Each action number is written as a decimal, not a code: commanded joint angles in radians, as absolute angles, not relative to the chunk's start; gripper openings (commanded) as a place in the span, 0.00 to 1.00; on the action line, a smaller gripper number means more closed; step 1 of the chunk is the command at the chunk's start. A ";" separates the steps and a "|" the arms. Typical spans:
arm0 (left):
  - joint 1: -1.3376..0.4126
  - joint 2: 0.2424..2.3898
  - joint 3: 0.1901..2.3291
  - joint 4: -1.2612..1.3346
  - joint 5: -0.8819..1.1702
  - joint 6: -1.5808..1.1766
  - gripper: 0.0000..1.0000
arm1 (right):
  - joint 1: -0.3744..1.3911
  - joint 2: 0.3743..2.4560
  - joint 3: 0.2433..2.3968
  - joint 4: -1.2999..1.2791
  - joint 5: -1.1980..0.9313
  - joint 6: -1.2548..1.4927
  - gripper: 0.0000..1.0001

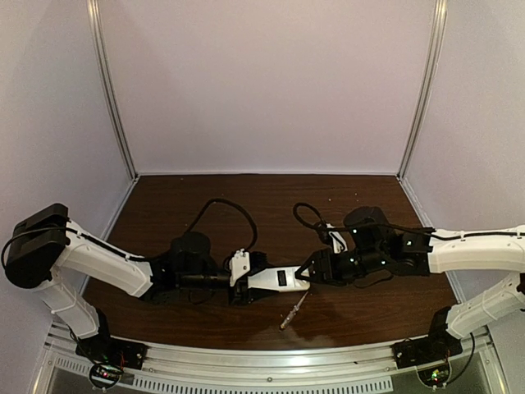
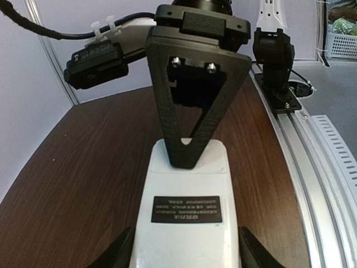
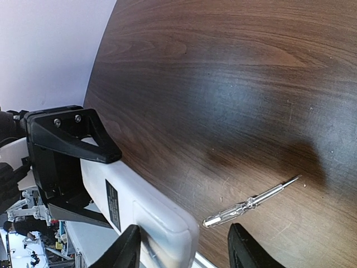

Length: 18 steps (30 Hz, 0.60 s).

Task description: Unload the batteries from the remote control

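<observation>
Our left gripper [image 2: 187, 248] clamped the remote control [image 2: 188, 181]; the right gripper [image 3: 184, 237] kept jaws wide about its right end. We judged a steady push along its back would open it.

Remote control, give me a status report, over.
Left gripper shut on remote control, back face up. Right gripper open astride its other end. No batteries in view. Screwdriver lies nearby, untouched.
</observation>
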State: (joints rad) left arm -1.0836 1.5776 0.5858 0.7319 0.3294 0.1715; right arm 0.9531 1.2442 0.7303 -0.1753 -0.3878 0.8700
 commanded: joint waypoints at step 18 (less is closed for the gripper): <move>-1.081 1.584 0.614 0.796 0.351 0.163 0.00 | 0.976 1.275 0.735 -0.124 -0.389 0.881 0.47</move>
State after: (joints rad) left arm -1.0836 1.5784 0.5858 0.7319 0.3298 0.1692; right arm 0.9661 1.2602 0.7345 -0.1413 -0.3885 0.8711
